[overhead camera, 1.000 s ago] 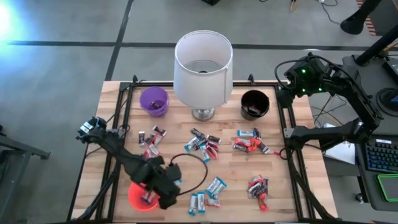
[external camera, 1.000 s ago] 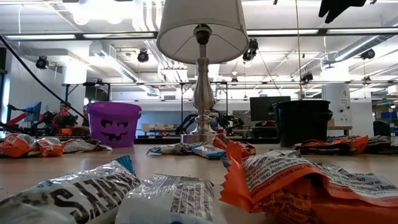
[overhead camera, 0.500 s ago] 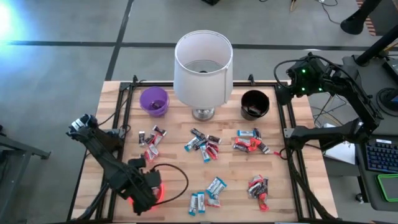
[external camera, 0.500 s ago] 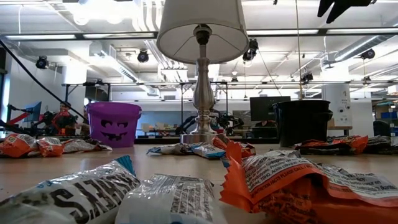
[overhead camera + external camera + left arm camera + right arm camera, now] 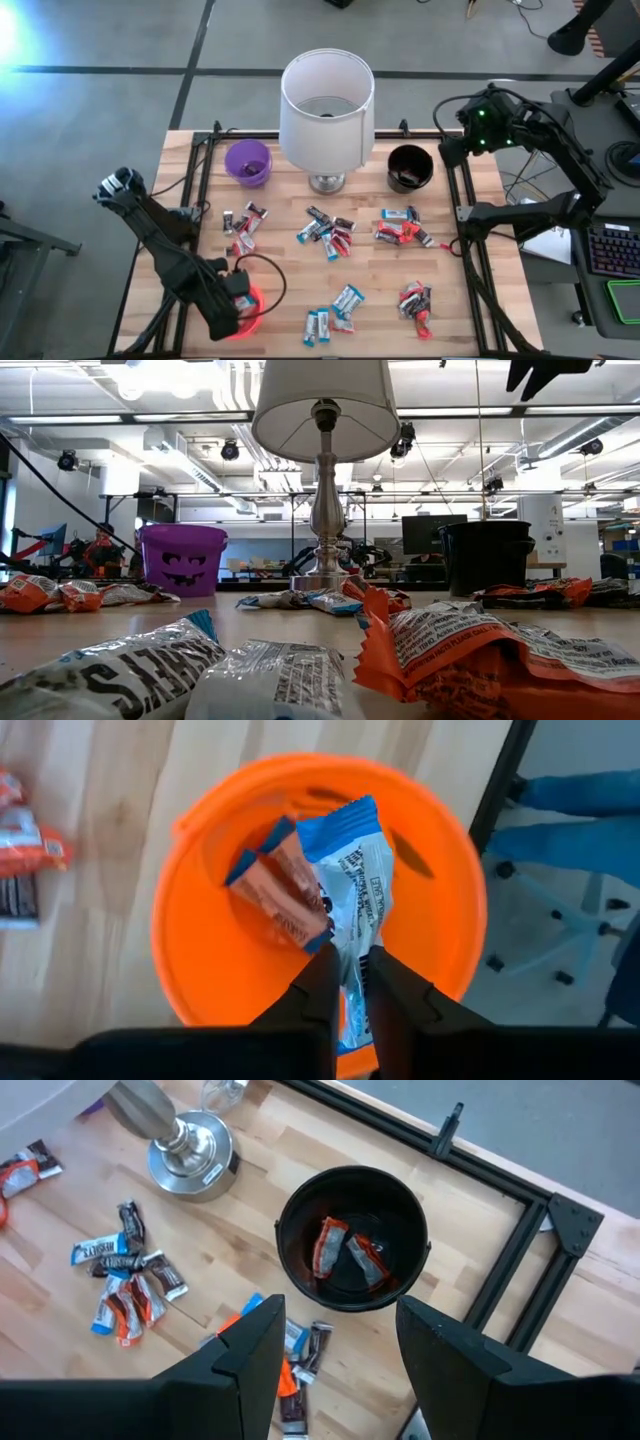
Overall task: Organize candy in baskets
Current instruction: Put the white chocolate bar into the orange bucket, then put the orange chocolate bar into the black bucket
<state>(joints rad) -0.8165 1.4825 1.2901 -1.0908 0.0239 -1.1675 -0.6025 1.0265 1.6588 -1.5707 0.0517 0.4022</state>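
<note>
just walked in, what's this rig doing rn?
It is sorting wrapped candy into small bowls. The left end effector is over the orange bowl at the table's front left corner, fingers nearly shut on a white and blue candy wrapper above two candies that lie in the bowl. The right end effector is open above the black bowl, which holds two orange candies. Most candy is loose on the wooden table; the purple bowl stands beside the lamp.

Candy [image 5: 328,232] scattered on table [image 5: 460,300], between three baskets [image 5: 409,166].

Glossy crinkled candy wrappers [image 5: 345,890], smooth orange plastic basket [image 5: 200,970], pale grained wood tabletop [image 5: 365,270], polished metal lamp base [image 5: 190,1152].
</note>
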